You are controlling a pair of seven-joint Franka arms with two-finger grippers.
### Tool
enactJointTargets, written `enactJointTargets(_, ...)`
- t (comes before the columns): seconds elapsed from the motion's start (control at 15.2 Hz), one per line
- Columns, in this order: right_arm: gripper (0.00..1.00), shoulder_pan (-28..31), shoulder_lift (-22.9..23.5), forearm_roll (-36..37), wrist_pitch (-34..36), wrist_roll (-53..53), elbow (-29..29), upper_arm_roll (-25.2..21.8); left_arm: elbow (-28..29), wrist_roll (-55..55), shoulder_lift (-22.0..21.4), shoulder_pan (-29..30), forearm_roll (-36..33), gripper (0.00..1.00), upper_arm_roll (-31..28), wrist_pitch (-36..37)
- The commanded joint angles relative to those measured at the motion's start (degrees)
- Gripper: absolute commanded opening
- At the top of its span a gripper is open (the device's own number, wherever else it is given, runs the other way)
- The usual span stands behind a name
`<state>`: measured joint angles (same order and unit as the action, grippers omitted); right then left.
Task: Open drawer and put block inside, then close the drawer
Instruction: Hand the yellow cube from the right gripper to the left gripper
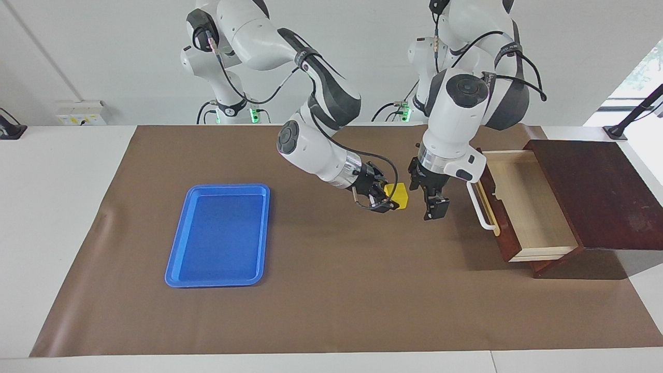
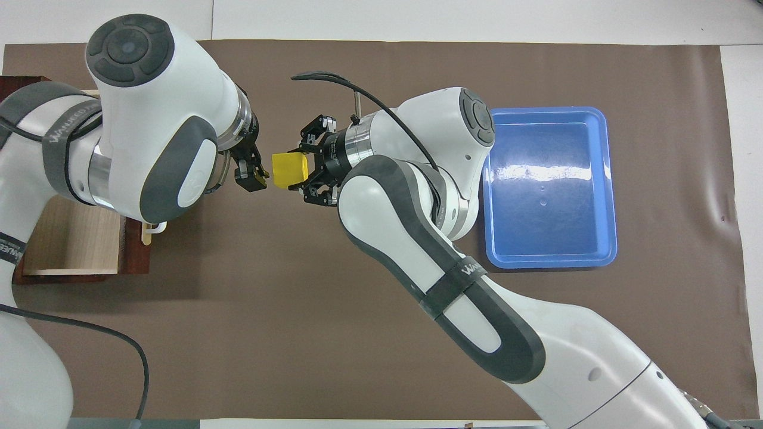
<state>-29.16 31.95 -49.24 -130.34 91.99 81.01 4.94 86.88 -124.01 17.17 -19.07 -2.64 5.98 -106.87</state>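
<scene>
when you look from across the bench, the right gripper (image 1: 387, 199) pinches the block (image 1: 398, 196) with its fingers and holds it up in the air over the brown mat (image 1: 331, 290), between the blue tray (image 1: 220, 235) and the drawer (image 1: 528, 207). the block is a small yellow cube with flat sides and sharp corners. it looks hard and light, so it should not bend or break. its smooth faces could slip, so the best hold is on two flat faces that face away from each other. the left gripper (image 1: 434, 207) hangs just beside the block, near the white handle (image 1: 481, 210), and i cannot tell if its fingers are spread. the drawer is pulled out of its dark wood box (image 1: 595, 191), and its pale wood inside shows with nothing in it.

seen from above, the block (image 2: 289, 169) sticks out from the right gripper (image 2: 304, 170) toward the left gripper (image 2: 253, 176). the two are very close, but i cannot tell if they touch. the tray (image 2: 548, 185) is shiny plastic with a low rim. the mat (image 2: 298, 333) looks flat and dull.
</scene>
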Motion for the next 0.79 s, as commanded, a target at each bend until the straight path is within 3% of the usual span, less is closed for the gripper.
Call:
enactJointTargets(0.0, 0.0, 0.4, 0.7, -2.1, 0.2, -1.5, -0.6, 0.5, 1.5, -1.8, -1.5, -1.8, 0.1, 1.0, -0.8, 2.4)
enactJointTargets(0.46, 0.0, 0.6, 0.6, -4.7, -0.4, -0.4, 0.2, 0.4, 2.7, -1.6, -2.5, -3.9, -0.2, 1.0, -0.6, 3.4)
enactJointTargets(0.72, 0.0, 0.0, 0.5, -4.7, -4.6, 1.5, 1.4, 0.4, 3.9, -1.1, -3.2, -5.0, -0.1, 1.0, -0.6, 3.6)
